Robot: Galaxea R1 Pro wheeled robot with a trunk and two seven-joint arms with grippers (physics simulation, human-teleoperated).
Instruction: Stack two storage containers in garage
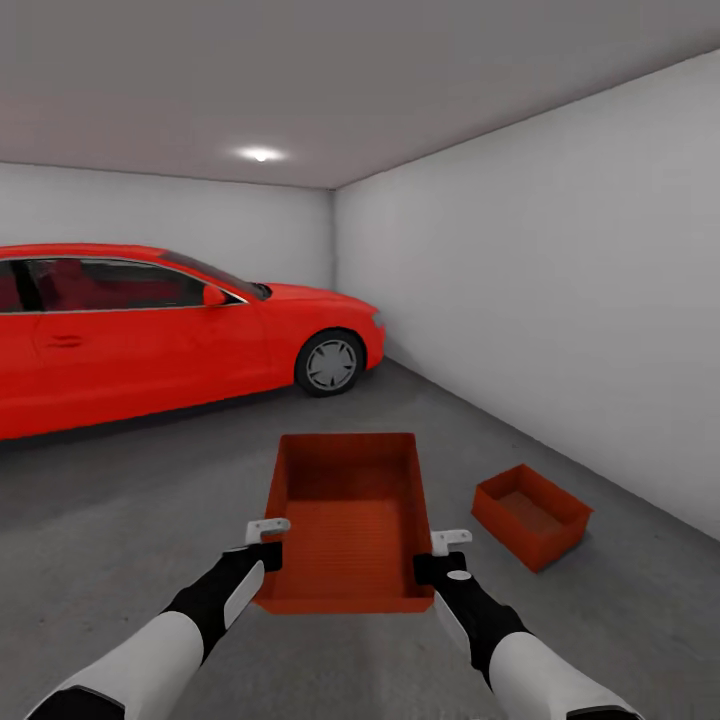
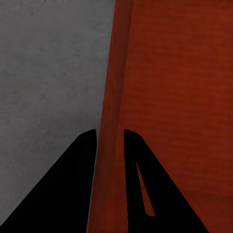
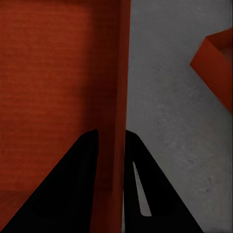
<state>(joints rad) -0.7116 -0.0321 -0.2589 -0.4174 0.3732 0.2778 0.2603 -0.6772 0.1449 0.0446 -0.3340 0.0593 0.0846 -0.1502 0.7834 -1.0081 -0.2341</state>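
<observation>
Both hands, left hand (image 1: pixel 268 541) and right hand (image 1: pixel 446 553), pinch opposite walls of the carried bin (image 1: pixel 347 520), keeping it level; the other bin (image 1: pixel 530 515) waits on the garage floor (image 1: pixel 150 500) for stacking.

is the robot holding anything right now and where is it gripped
Yes: one storage container, carried by both arms. The left pincer clamps its left side wall and the right pincer its right side wall, one finger inside, one outside.

Both arms reach forward, left gripper (image 1: pixel 266 543) and right gripper (image 1: pixel 443 555) clamped.
</observation>
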